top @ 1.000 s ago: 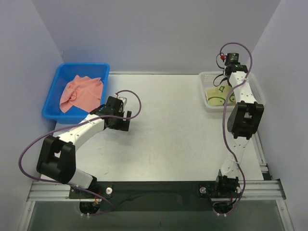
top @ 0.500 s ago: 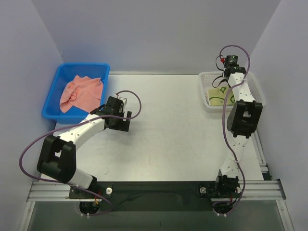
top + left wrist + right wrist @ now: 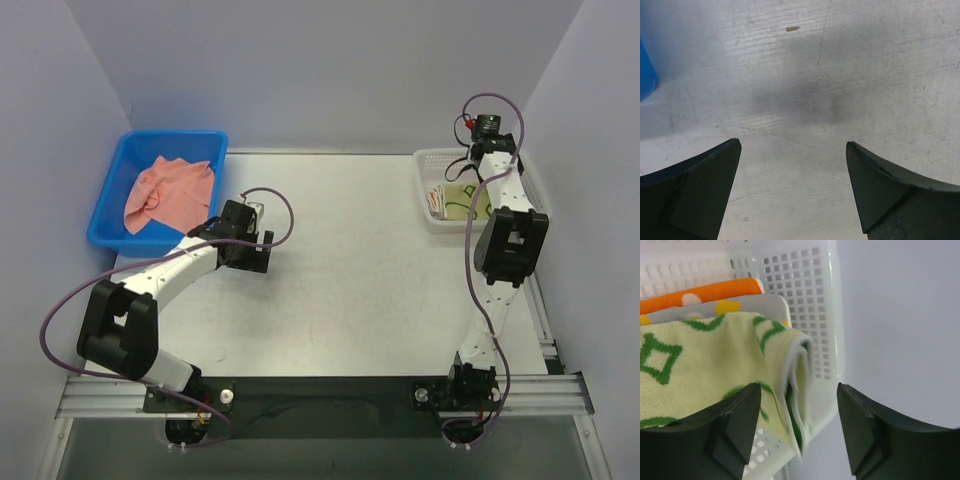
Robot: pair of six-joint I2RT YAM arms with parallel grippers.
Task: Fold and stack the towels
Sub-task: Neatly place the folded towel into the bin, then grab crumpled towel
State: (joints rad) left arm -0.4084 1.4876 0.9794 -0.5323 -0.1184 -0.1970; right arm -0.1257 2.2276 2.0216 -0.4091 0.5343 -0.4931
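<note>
Stacking step: the spread right gripper (image 3: 799, 390) straddles the green-patterned towel (image 3: 700, 355) in the 2 o'clock basket (image 3: 805, 285); next, the spread left gripper (image 3: 794, 144) should fetch the 10 o'clock salmon-pink towel (image 3: 165, 190).

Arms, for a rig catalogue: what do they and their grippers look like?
Both the left arm and right arm have white links, boxy black joints and a looping purple cable. The left gripper and right gripper have dark wedge-shaped fingers.

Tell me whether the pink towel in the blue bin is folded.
Not folded: the pink towel lies crumpled and spread across the blue bin, with wrinkles and uneven edges.
</note>
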